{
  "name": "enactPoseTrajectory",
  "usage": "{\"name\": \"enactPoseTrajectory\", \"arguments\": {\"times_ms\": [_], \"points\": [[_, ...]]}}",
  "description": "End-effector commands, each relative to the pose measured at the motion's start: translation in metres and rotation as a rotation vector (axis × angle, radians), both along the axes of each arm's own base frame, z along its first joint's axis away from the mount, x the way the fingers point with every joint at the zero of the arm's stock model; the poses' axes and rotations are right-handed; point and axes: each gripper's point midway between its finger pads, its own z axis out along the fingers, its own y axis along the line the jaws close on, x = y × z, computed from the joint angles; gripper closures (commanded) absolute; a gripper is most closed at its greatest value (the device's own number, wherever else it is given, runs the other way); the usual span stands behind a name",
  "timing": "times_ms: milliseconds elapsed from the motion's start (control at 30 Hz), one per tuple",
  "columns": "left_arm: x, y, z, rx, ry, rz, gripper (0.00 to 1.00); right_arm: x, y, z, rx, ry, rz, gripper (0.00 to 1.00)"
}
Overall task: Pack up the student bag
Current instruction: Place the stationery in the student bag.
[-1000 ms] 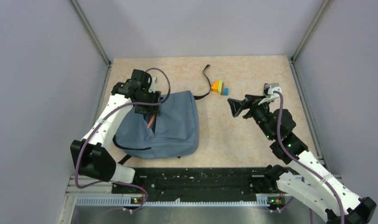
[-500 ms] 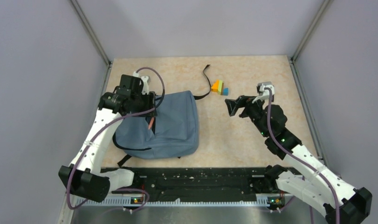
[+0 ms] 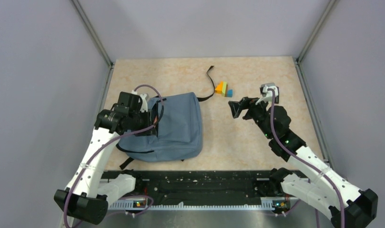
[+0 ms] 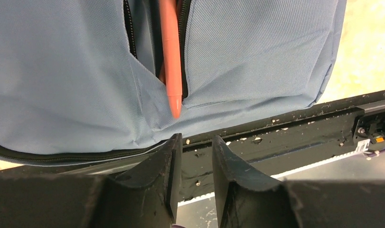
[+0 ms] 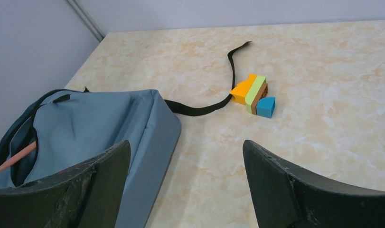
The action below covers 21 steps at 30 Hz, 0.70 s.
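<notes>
Left pincer (image 4: 196, 142) first: its jaws have drawn in from a wider spread to a narrow gap with nothing between them, and the arm has swung back from the far-left corner of the student bag (image 3: 178, 123) toward the near side. It now looks along the bag's front panel, where an orange-red pen (image 4: 170, 57) stands in the unzipped slit, its tip poking out over the fabric. I judge that the pen has been let go and counts as roughly packed, though it is not fully inside and the zipper is not yet drawn.

The right pincer (image 5: 185, 145) has sunk slightly, almost in place; its jaws stand wide apart and empty. It hovers over the surface (image 3: 257, 71), facing a small cluster of coloured blocks (image 5: 254, 95) just beside the bag's loose black strap (image 5: 204, 107). Those look like the next item to go in.

The bag lies flat on the left half of the surface.

No brand, label or lettering is readable on the bag, the pen or the blocks.
</notes>
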Motion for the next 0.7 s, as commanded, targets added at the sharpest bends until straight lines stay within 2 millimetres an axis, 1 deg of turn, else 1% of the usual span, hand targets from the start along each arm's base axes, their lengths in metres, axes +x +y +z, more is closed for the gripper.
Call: {"name": "enactPoseTrajectory", "arguments": {"times_ms": [0,133,333,500,567,667], "points": [[0.006,-0.007,-0.007,-0.025,0.013,-0.001,0.67,0.000,-0.001,0.021,0.041,-0.051,0.004,0.14],[0.011,-0.001,-0.012,0.019,0.023,0.000,0.69,-0.003,-0.005,0.024,0.047,-0.062,-0.005,0.15],[0.029,0.002,-0.011,0.051,-0.033,0.002,0.75,-0.004,-0.005,0.026,0.052,-0.070,-0.003,0.15],[0.043,0.012,-0.016,0.119,-0.035,0.030,0.86,-0.004,-0.004,0.025,0.050,-0.066,0.002,0.15],[0.050,0.012,-0.016,0.126,-0.045,0.029,0.89,-0.004,-0.004,0.025,0.050,-0.066,0.002,0.15],[0.059,0.006,-0.016,0.107,-0.061,0.020,0.92,-0.004,-0.004,0.025,0.051,-0.066,0.002,0.15]]}}
